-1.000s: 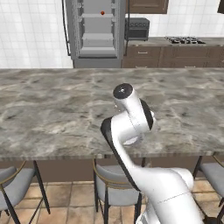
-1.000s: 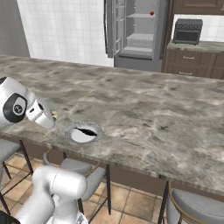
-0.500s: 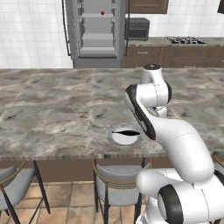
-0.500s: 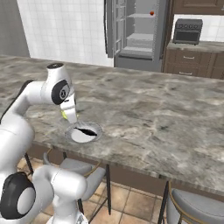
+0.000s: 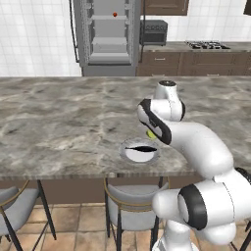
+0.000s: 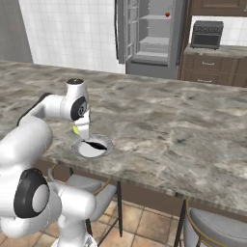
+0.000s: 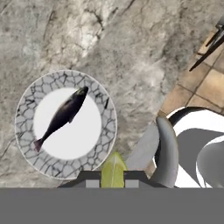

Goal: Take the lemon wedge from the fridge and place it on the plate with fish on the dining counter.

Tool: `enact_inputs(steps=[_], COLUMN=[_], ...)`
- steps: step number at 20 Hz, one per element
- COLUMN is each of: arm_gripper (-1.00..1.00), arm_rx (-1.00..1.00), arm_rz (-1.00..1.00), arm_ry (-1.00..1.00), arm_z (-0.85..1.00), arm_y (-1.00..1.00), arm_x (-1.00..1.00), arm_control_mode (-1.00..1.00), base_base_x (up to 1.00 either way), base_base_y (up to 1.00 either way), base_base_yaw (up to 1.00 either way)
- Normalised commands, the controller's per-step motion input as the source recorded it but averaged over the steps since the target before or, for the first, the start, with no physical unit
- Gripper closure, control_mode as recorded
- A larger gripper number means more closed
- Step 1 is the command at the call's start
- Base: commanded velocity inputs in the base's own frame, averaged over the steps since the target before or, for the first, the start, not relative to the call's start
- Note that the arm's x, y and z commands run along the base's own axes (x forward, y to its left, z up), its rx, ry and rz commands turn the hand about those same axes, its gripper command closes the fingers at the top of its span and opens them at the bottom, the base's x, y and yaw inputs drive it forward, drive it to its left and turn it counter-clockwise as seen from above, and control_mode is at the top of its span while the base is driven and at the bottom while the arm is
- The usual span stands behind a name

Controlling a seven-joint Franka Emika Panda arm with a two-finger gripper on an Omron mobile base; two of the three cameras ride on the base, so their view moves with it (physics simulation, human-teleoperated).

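A tiny yellow-green lemon wedge point(image 7: 113, 170) sits pinched between my fingertips, my gripper point(image 7: 113, 178) shut on it. From the left base view the lemon wedge point(image 5: 151, 133) hangs just above the right rim of the plate with fish point(image 5: 130, 155). The plate point(image 7: 27, 153) is round and pale with a crackled grey rim, and a thin dark fish point(image 7: 62, 115) lies on it. It rests near the front edge of the marbled dining counter point(image 5: 59, 122). The grey fridge point(image 5: 109, 34) stands open at the back wall; in the right base view the lemon wedge point(image 6: 76, 130) shows under the hand.
A small red-orange fruit point(image 5: 114, 14) sits on an upper fridge shelf. Grey stools point(image 5: 128, 211) stand under the counter's front edge. Brown cabinets with a stove point(image 5: 208, 46) and a dark microwave point(image 5: 154, 32) line the back wall.
The arm has swung across and lowered the hand toward the plate, carrying the lemon wedge; it now hovers at the plate's rim.
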Motion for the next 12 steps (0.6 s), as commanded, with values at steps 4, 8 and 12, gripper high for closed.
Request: enact_inputs(steps=[4,8,12], arm_gripper=[1.00,1.00,1.00], arm_rx=[0.00,-0.02,-0.01], arm_rz=[0.00,0.00,0.00], arm_ry=[0.02,0.02,0.00], arm_z=[-0.62,-0.67,-0.61], arm_y=[0.26,0.15,0.06], arm_x=[0.27,0.44,0.36], arm_control_mode=[-1.00,-1.00,-1.00], base_base_x=[0.00,0.00,0.00], base_base_y=[0.00,0.00,0.00], base_base_yaw=[0.00,0.00,0.00])
